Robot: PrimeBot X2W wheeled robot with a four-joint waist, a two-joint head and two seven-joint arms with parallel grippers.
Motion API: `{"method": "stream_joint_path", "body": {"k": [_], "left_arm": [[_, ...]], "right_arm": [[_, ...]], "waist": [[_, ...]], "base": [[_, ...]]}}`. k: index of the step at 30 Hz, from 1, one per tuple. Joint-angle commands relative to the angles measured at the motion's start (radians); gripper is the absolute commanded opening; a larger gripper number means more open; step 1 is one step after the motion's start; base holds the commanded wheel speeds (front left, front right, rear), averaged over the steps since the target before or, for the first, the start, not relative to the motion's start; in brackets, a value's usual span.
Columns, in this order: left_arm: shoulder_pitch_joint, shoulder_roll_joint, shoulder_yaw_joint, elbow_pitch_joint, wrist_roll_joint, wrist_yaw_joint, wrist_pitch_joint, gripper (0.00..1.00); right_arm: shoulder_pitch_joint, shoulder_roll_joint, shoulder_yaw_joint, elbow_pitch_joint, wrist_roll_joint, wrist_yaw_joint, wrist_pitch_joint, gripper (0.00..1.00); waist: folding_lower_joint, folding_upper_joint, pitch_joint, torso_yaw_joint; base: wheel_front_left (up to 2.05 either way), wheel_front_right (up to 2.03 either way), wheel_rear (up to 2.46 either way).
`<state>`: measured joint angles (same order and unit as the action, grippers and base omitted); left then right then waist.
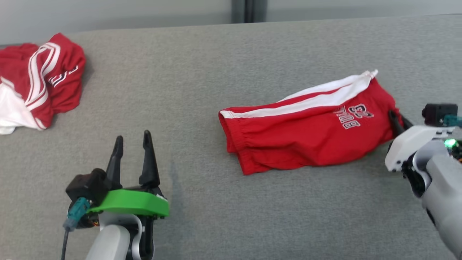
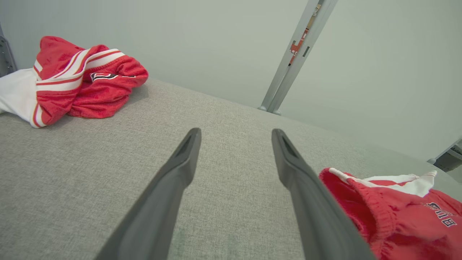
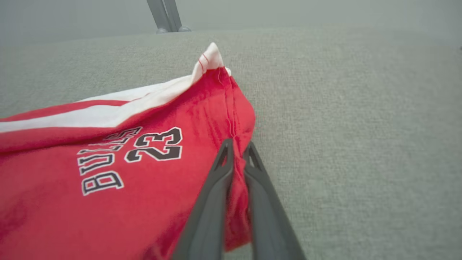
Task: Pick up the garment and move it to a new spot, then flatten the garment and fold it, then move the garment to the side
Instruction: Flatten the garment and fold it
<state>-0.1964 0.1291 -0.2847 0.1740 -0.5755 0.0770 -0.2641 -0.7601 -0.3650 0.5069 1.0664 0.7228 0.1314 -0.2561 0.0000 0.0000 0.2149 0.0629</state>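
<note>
The garment (image 1: 303, 133) is a pair of red shorts with white side stripes and printed lettering, lying folded on the grey table right of centre. My right gripper (image 1: 396, 122) is at its right edge, shut on a pinch of the red fabric. The right wrist view shows the garment (image 3: 108, 169) with the hem caught between the two dark fingers of the right gripper (image 3: 238, 148). My left gripper (image 1: 133, 141) stands open over bare table at the lower left, well away from the shorts. In the left wrist view the garment (image 2: 404, 220) lies right of the open left gripper (image 2: 236, 135).
A second red and white garment (image 1: 36, 83) lies crumpled at the table's far left edge, also in the left wrist view (image 2: 72, 81). The grey fabric table (image 1: 202, 90) ends at a pale wall with a metal post (image 2: 296, 54) behind.
</note>
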Motion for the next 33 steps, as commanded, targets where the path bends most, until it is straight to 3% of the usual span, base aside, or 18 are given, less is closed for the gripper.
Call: {"method": "stream_joint_path", "body": {"k": [1,11,17,26,33], "left_arm": [[0.020,-0.004,0.001,0.007,0.013,-0.007,0.000,1.00],[0.049,-0.017,-0.004,0.029,0.055,-0.023,0.000,1.00],[0.051,-0.026,-0.011,0.044,0.058,-0.032,0.000,1.00],[0.057,-0.042,-0.005,0.057,0.063,-0.038,0.000,1.00],[0.060,-0.050,0.001,0.056,0.069,-0.045,0.000,1.00]], "right_arm": [[0.033,-0.006,-0.023,-0.001,-0.002,-0.001,-0.009,0.00],[0.187,0.039,-0.235,-0.120,-0.120,-0.001,-0.010,0.00],[0.173,0.092,-0.297,-0.180,-0.216,-0.001,-0.010,0.00],[0.117,0.237,-0.191,-0.328,-0.290,-0.001,0.042,0.00],[0.104,0.294,-0.082,-0.410,-0.277,-0.001,0.081,0.00]], "waist": [[0.0000,0.0000,-0.045,-0.061],[0.0000,0.0000,-0.060,-0.091],[0.0000,0.0000,-0.070,-0.070],[0.0000,0.0000,-0.091,-0.031],[0.0000,0.0000,-0.099,-0.006]], "base": [[0.00,0.00,0.00],[0.00,0.00,0.00],[0.00,0.00,0.00],[0.00,0.00,0.00],[0.00,0.00,0.00]]}}
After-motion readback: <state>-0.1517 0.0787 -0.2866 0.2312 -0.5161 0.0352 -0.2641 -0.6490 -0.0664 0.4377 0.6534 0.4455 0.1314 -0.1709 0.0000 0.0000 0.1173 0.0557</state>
